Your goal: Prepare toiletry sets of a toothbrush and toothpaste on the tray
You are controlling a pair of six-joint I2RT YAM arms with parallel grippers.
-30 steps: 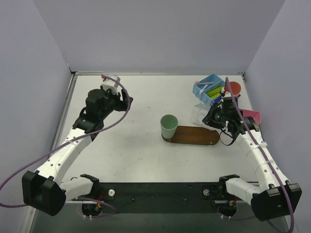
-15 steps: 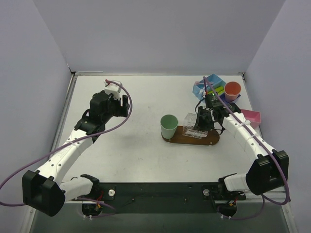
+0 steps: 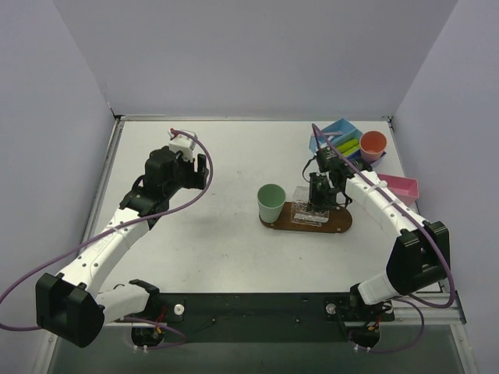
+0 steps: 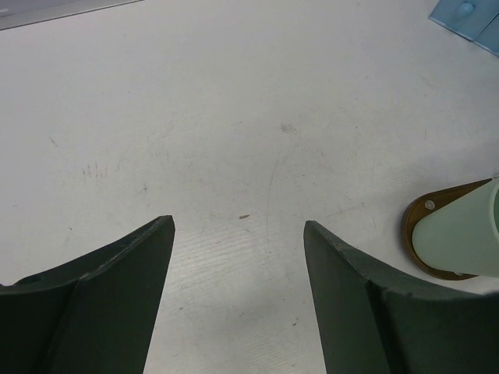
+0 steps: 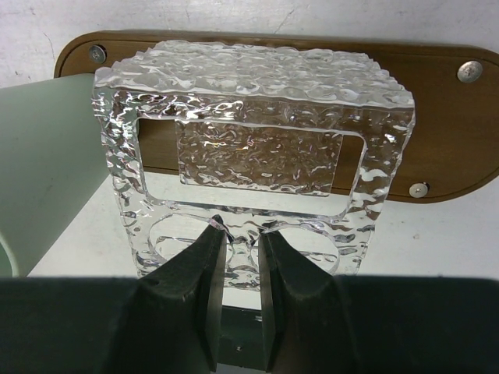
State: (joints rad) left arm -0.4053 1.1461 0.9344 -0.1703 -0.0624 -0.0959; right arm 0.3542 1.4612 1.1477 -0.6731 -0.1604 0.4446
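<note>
Plain pale lavender walls (image 3: 249, 54) close in a white table (image 3: 195, 234) on three sides. In the left wrist view the top is matte, with faint scuffs and specks. A black strip (image 3: 257, 305) along the near edge carries the arm bases.

The tray (image 3: 337, 222), a dark brown wooden oval, lies just off the table's centre toward 3 o'clock, its length running 9 to 3. A mint-green cup (image 3: 270, 202) stands upright at its 9 o'clock end. The toothpaste tubes (image 3: 345, 146), lime-green, lie in a blue bin (image 3: 323, 142) in the far corner at about 2 o'clock, well apart from the tray. An orange cup (image 3: 373, 144) stands just beside the bin at its 3 o'clock, and a pink box (image 3: 399, 187) sits at the table's right edge. No toothbrush can be made out.

The right gripper (image 5: 242, 243) is pinched narrow on the near edge of a clear holder (image 5: 257, 101), a rippled transparent piece with cut-out openings, held over the tray's middle. I cannot tell if it touches the wood.

The left gripper (image 4: 238, 226) hangs at about 10 o'clock over bare table, its jaws spread wide and holding nothing.
</note>
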